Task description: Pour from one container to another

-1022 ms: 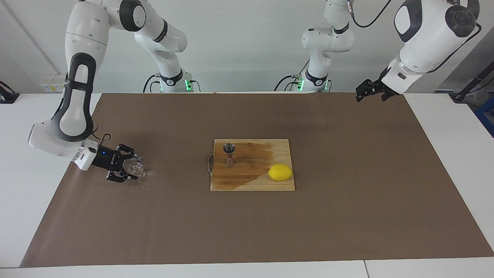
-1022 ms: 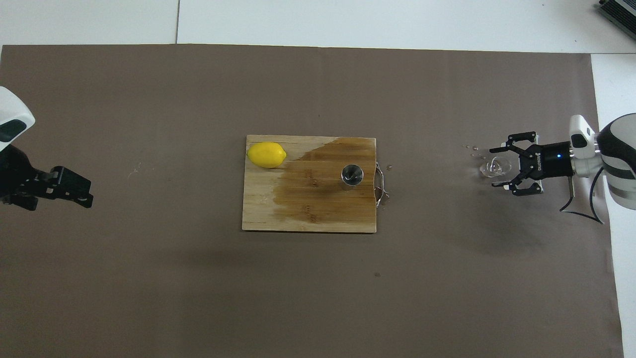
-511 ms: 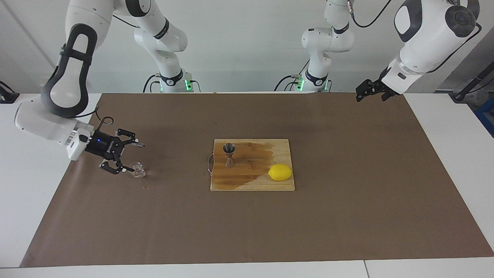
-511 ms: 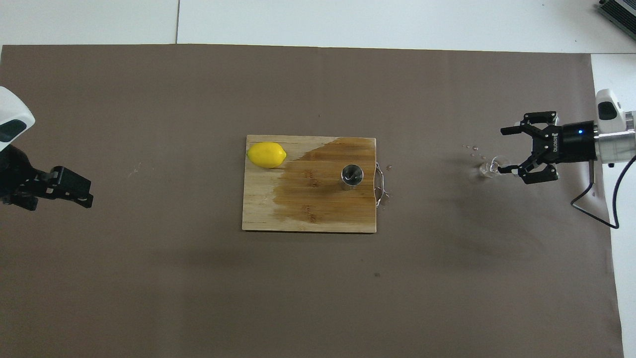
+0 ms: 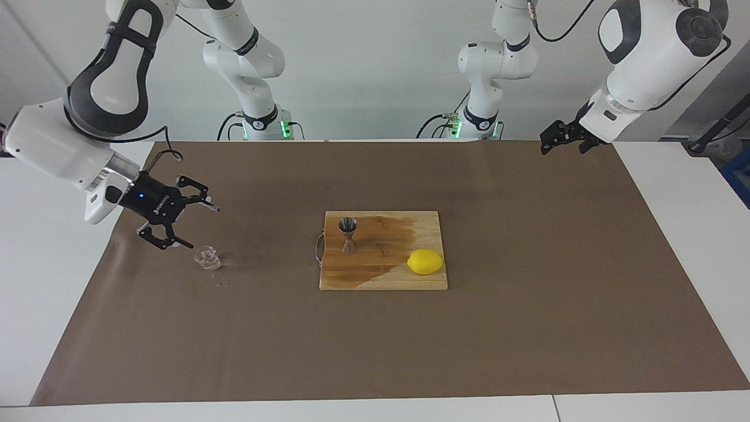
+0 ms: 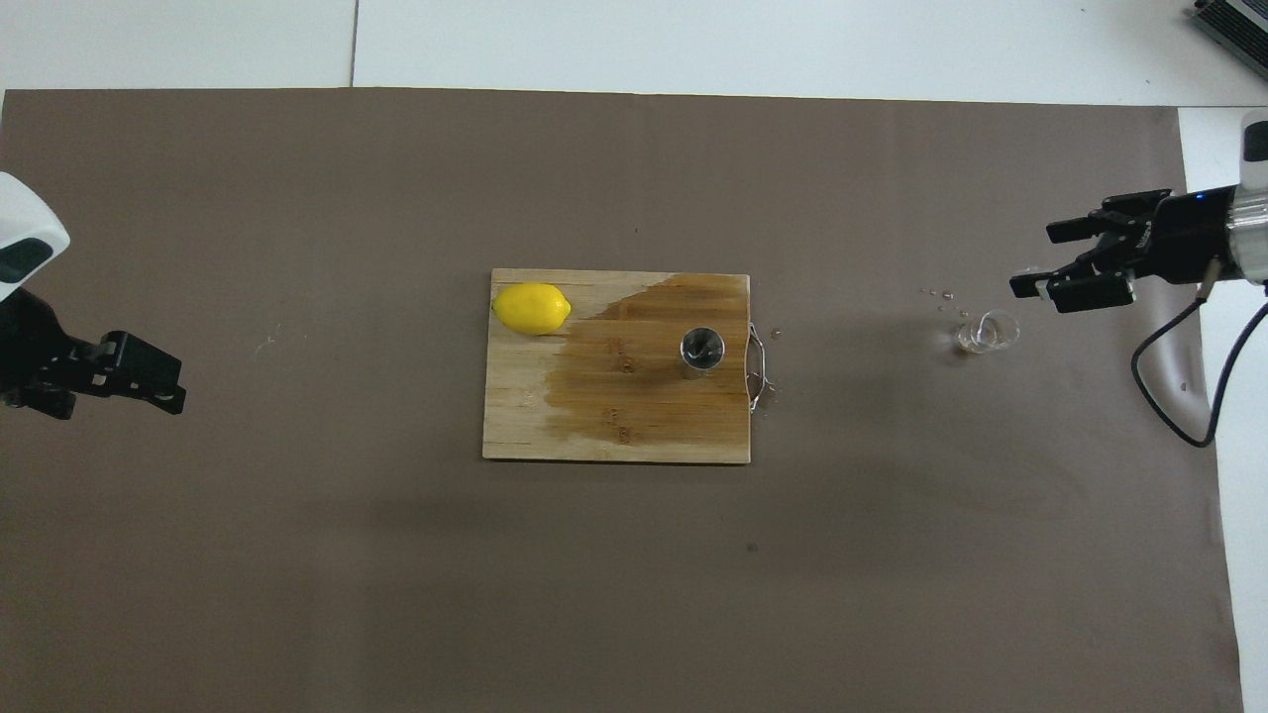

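right hand (image 5: 190, 225) spread, raised clear of glass cup (image 5: 207, 258) | cup upright on tabletop (image 5: 375, 351) just beside it, untouched | left hand (image 5: 554, 142) spread, waits | jigger (image 5: 348, 234) on board (image 5: 384, 275)

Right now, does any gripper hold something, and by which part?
Nothing is held. The right gripper is open in the air, apart from the glass cup standing on the table. The left gripper waits, open and empty.

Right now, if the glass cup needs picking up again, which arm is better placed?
Right. The right gripper hangs open just above and beside the glass cup, which stands on the brown paper at that arm's end. The left gripper waits over the table's other end.
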Controlling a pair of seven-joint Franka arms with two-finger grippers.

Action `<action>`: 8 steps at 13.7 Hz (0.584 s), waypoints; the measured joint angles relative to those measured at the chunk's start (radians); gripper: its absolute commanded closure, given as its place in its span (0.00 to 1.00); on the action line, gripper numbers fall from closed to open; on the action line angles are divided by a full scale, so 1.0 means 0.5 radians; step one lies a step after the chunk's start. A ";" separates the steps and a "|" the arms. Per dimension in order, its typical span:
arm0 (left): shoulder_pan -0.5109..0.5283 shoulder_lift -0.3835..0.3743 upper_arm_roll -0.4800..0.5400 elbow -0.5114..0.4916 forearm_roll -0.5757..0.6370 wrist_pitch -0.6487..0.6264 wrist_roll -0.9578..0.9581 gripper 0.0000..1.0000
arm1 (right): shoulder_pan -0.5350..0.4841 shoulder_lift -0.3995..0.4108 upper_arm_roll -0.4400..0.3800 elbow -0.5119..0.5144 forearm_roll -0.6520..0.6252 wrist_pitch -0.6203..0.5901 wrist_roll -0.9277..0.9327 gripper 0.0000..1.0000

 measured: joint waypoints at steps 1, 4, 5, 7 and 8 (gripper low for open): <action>0.000 0.000 0.000 0.000 0.000 0.000 0.000 0.00 | 0.030 -0.014 0.000 0.014 -0.126 0.040 0.228 0.00; 0.000 0.000 0.000 0.000 0.000 0.000 0.000 0.00 | 0.186 -0.067 0.003 0.025 -0.576 0.132 0.945 0.00; 0.000 0.000 0.000 0.000 0.000 0.000 0.000 0.00 | 0.238 -0.082 0.004 0.026 -0.748 0.149 1.191 0.00; 0.000 0.000 0.000 0.000 0.000 0.000 0.000 0.00 | 0.297 -0.117 0.006 0.028 -0.984 0.156 1.614 0.00; 0.000 0.000 0.000 0.000 0.000 0.000 0.000 0.00 | 0.300 -0.141 0.006 0.031 -1.036 0.155 1.767 0.00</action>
